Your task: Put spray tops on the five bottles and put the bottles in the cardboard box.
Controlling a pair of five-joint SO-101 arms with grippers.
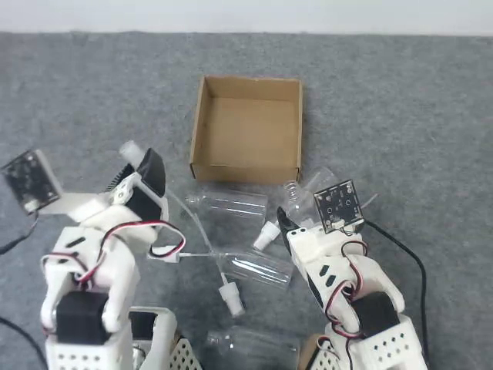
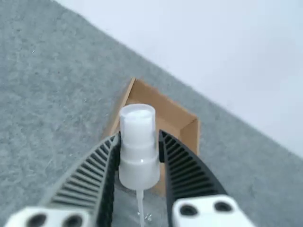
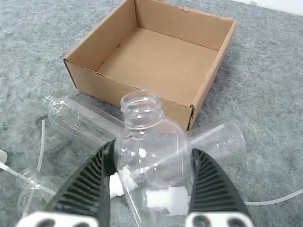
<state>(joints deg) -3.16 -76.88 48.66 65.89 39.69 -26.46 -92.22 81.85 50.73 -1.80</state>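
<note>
Bottle [image 3: 152, 156] of clear plastic is clamped in ribbed right fingers [image 3: 87, 182]; left fingers [image 2: 182, 165] pinch white cylindrical spray top [image 2: 138, 146]

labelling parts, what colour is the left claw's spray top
White spray top, best in left wrist view.

Grey carpet [image 1: 92, 92] meets a white wall [image 1: 246, 14] behind.

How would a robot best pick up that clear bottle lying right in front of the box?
Probably from above, closing across the middle of the bottle: it lies on its side along the front wall of the cardboard box, and its wide body gives more hold than the neck.
</note>
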